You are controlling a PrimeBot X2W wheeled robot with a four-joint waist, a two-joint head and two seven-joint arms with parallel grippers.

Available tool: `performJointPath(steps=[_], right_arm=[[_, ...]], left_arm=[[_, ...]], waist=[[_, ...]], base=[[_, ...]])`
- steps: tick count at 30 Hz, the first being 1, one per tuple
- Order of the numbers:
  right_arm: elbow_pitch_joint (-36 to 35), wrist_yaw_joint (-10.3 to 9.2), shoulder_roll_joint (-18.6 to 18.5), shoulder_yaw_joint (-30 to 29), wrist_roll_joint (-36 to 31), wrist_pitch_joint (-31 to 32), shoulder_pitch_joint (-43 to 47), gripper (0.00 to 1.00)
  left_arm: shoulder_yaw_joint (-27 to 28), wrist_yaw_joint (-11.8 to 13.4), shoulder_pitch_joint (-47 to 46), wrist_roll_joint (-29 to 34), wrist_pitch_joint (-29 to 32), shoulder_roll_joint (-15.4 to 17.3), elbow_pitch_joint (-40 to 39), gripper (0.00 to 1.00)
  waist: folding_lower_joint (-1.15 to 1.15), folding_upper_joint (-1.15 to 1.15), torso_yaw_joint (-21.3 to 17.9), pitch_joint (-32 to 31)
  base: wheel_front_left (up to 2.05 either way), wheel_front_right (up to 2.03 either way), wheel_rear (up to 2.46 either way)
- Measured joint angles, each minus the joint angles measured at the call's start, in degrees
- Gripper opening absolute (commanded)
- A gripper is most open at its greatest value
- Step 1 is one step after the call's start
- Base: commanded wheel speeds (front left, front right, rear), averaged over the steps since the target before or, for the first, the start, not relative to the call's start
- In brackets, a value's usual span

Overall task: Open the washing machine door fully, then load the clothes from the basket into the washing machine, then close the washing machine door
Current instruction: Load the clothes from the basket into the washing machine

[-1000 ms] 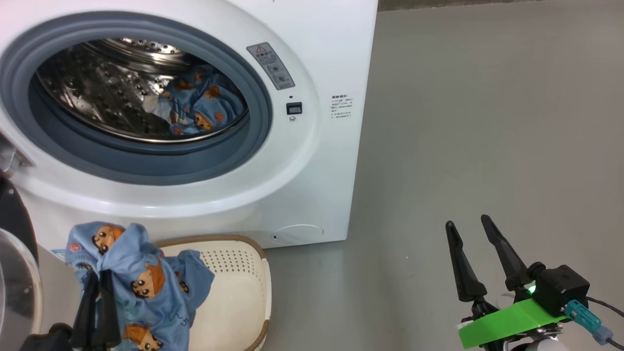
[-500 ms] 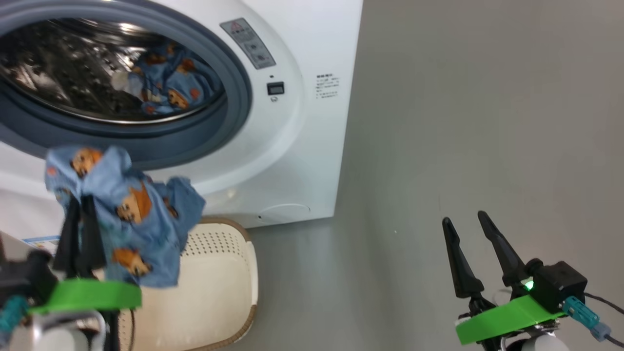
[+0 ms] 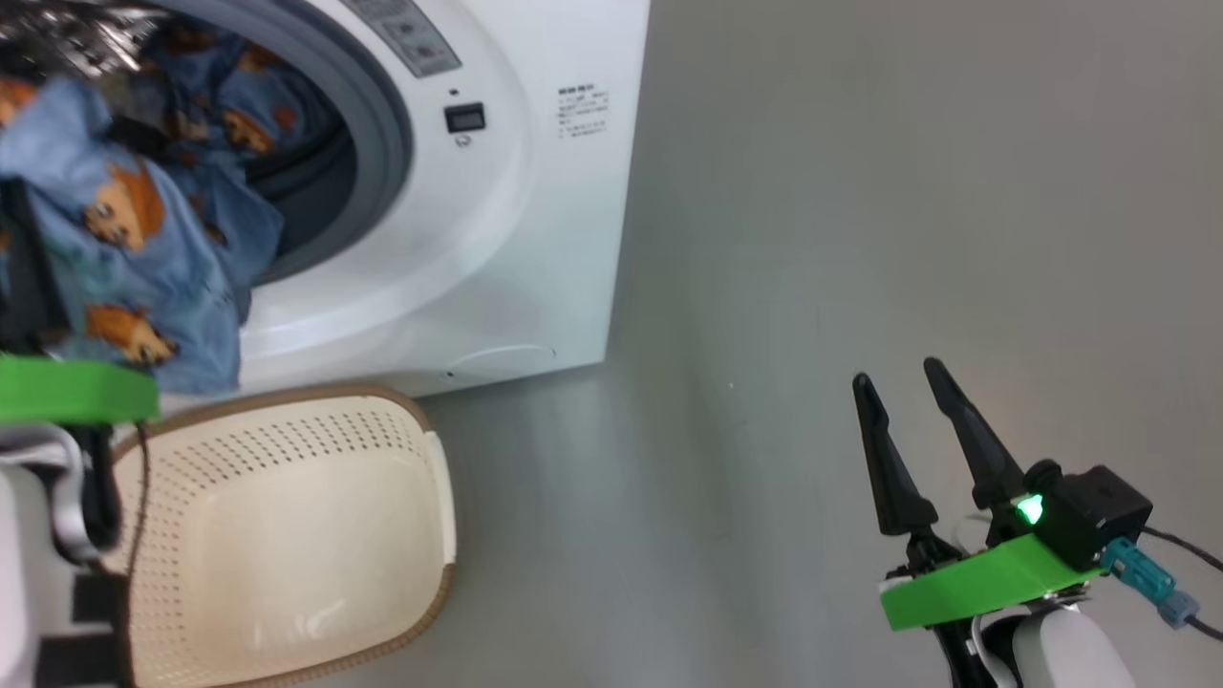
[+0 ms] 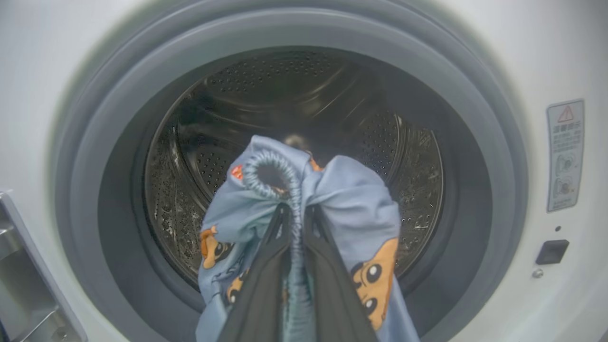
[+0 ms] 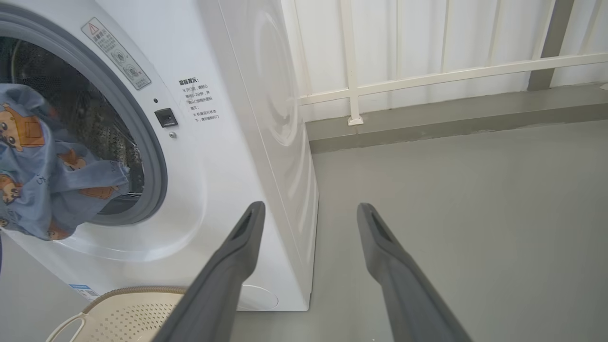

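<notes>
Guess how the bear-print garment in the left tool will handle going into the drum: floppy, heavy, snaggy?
Likely floppy: the garment drapes in folds around the left tool. Probably light, hanging from one thin pinched bunch. Trailing loose fabric might catch on the gasket.

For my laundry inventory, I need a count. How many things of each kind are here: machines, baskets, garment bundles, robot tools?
Washing machine: 1
Basket: 1
Bear-print garment bundles: 2, held bundle, drum bundle
Tools: 2, left tool, right tool
Total: 6
</notes>
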Motion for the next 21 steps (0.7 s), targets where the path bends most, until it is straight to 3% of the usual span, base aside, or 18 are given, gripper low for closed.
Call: performJointPath(steps=[21], right_arm=[[-1.70, 0.00, 0.00, 2.24, 3.26, 0.00, -5.35, 1.00]], left_arm=[[-0.91, -1.19, -22.52, 1.97, 0.63, 6.97, 15.51, 0.00]], waist=[[0.00, 0.00, -4.38, 14.11]], base=[[0.00, 0.00, 0.00]])
